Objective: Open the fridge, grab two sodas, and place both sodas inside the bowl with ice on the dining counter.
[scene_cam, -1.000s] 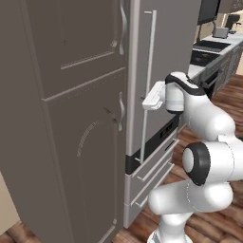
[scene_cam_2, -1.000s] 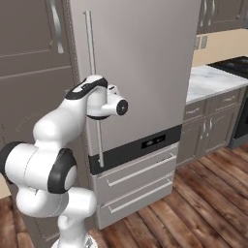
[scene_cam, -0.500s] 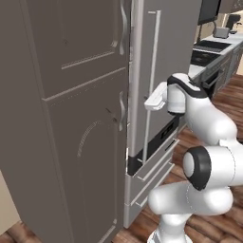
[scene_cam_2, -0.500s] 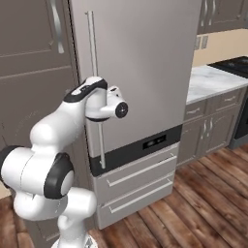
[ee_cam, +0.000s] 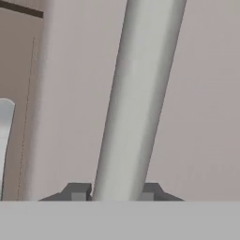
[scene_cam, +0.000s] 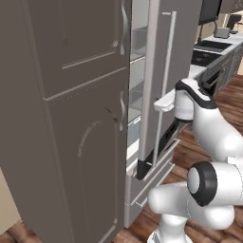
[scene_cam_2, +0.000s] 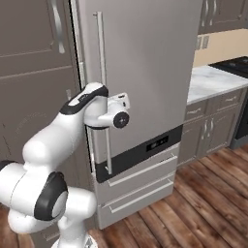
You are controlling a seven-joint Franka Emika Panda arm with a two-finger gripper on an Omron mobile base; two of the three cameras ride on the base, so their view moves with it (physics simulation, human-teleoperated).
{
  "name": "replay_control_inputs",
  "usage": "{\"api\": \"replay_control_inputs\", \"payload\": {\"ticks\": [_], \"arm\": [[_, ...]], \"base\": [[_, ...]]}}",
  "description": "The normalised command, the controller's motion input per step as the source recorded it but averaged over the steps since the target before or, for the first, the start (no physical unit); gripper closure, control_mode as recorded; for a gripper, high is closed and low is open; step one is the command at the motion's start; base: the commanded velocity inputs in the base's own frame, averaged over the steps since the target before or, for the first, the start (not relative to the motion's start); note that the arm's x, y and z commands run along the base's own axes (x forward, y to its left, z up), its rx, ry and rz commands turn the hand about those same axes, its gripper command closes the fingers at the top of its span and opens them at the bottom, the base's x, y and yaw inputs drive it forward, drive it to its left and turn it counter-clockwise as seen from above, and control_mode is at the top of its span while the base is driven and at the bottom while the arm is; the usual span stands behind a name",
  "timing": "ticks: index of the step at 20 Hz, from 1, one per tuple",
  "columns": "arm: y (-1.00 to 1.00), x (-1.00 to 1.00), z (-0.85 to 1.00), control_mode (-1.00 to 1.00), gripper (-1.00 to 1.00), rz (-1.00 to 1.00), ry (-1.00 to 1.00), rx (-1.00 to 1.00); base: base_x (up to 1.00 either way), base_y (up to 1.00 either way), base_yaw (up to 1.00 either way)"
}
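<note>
The light-grey fridge (scene_cam_2: 145, 63) has its door (scene_cam: 154, 71) ajar, and white shelves (scene_cam: 136, 57) show through the gap at the hinge-free edge. My gripper (scene_cam: 163, 102) is shut on the long silver bar handle (scene_cam: 167, 61) at about mid-height. From the right base view, the gripper (scene_cam_2: 107, 104) clasps that handle (scene_cam_2: 101, 53) too. In the hand view the handle (ee_cam: 136, 93) runs up between my two dark fingertips (ee_cam: 77, 191), with the gripper (ee_cam: 115, 192) tight around it. The sodas are hidden, while the bowl and the dining counter are out of view.
A brown-grey arched-panel cabinet (scene_cam: 71, 123) stands directly left of the fridge. Fridge drawers (scene_cam_2: 140, 186) sit below the dark display band (scene_cam_2: 145, 147). To the right are the wall counter (scene_cam_2: 213, 80) and the stove (scene_cam: 209, 47). Wooden floor (scene_cam_2: 193, 213) lies ahead.
The fridge door has swung outward with my gripper still on the handle. The gap beside the cabinet is wider and shelves now show inside.
</note>
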Motion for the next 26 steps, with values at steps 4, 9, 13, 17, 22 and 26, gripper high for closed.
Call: {"api": "replay_control_inputs", "payload": {"ticks": [4, 9, 13, 17, 22, 26], "arm": [[-1.0, -0.23, 0.04, -1.0, 1.0, -0.18, 0.09, 0.09], [-1.0, -0.15, 0.06, -1.0, 1.0, -0.13, 0.1, 0.08], [-1.0, -0.16, 0.05, -1.0, 1.0, -0.1, 0.09, 0.08], [-1.0, -0.24, 0.04, -1.0, 1.0, -0.08, 0.06, 0.08], [-1.0, -0.38, 0.05, -1.0, 1.0, -0.06, 0.02, 0.08], [-1.0, -0.44, 0.09, -1.0, 1.0, -0.05, 0.0, 0.07]], "base": [[0.0, 0.0, 0.0], [0.0, 0.0, 0.0], [0.0, 0.0, 0.0], [0.0, 0.0, 0.0], [0.0, 0.0, 0.0], [0.0, 0.0, 0.0]]}}
